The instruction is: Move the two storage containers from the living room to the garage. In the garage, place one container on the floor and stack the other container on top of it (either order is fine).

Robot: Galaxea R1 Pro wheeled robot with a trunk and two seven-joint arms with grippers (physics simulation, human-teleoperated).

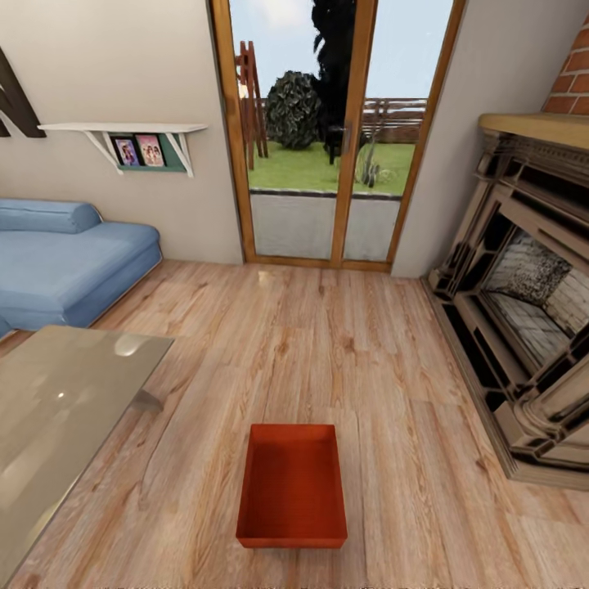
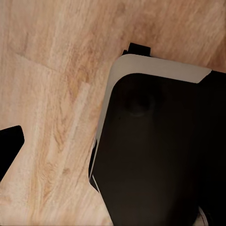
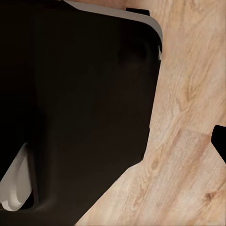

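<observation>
A: The lidless red-orange rectangular storage container point(image 1: 292, 484) sits on the light wood-plank floor point(image 1: 327, 343) at six o'clock, dead ahead.

B: Gripper openings? Cannot tell. Rolling forward could shove it; the glass-topped table point(image 1: 57, 409) at eight o'clock and brick fireplace point(image 1: 523, 311) at two crowd any turn.

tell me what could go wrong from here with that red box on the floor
1. The box lies low on the wood floor, so reaching it likely needs a deep bend and may fall short.
2. The glass table stands close on the left; the left arm or base could clip it while approaching.
3. The fireplace juts out on the right, narrowing room to turn once the box is carried.
</observation>
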